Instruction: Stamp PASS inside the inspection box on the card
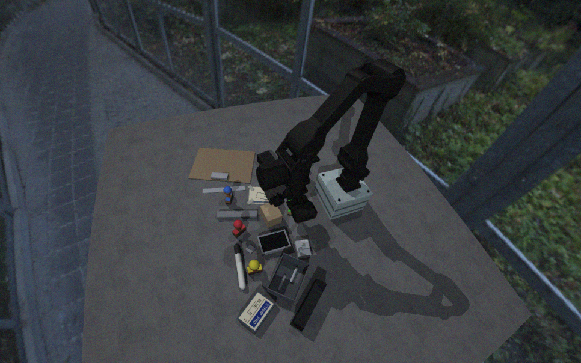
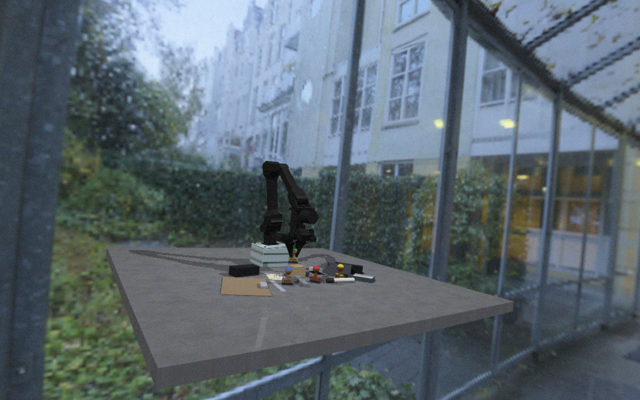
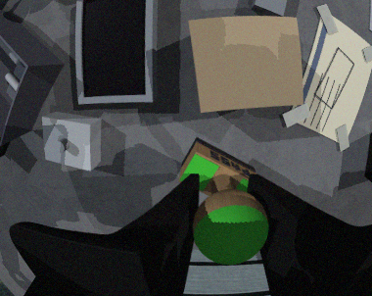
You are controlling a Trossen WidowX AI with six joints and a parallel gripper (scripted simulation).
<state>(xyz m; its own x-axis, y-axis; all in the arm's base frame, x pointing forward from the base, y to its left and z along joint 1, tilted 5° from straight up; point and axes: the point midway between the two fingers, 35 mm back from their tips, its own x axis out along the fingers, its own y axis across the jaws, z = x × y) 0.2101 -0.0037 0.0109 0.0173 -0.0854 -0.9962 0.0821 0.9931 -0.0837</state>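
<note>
My gripper (image 1: 289, 208) (image 2: 293, 254) (image 3: 223, 182) is shut on the green-topped stamp (image 3: 231, 235), at the neck below its round knob. The stamp is held upright, and dark letters, blurred, show on its base edge. The open ink pad (image 1: 275, 241) (image 3: 115, 49) has a black surface and a pale rim, and lies to the upper left of the stamp in the wrist view. The cream card (image 1: 257, 195) (image 3: 361, 90) is taped down at the upper right of the wrist view. Its outlined box (image 3: 346, 56) and thin lines are visible. The stamp's underside is hidden.
A cardboard block (image 1: 270, 214) (image 3: 249, 64) stands between pad and card. A small pale block (image 1: 302, 247) (image 3: 69, 142) is beside the pad. Blue (image 1: 228, 193), red (image 1: 238, 227) and yellow (image 1: 254, 265) stamps, a marker (image 1: 240, 270), a dark tray (image 1: 288, 274) and a black bar (image 1: 308, 305) lie around.
</note>
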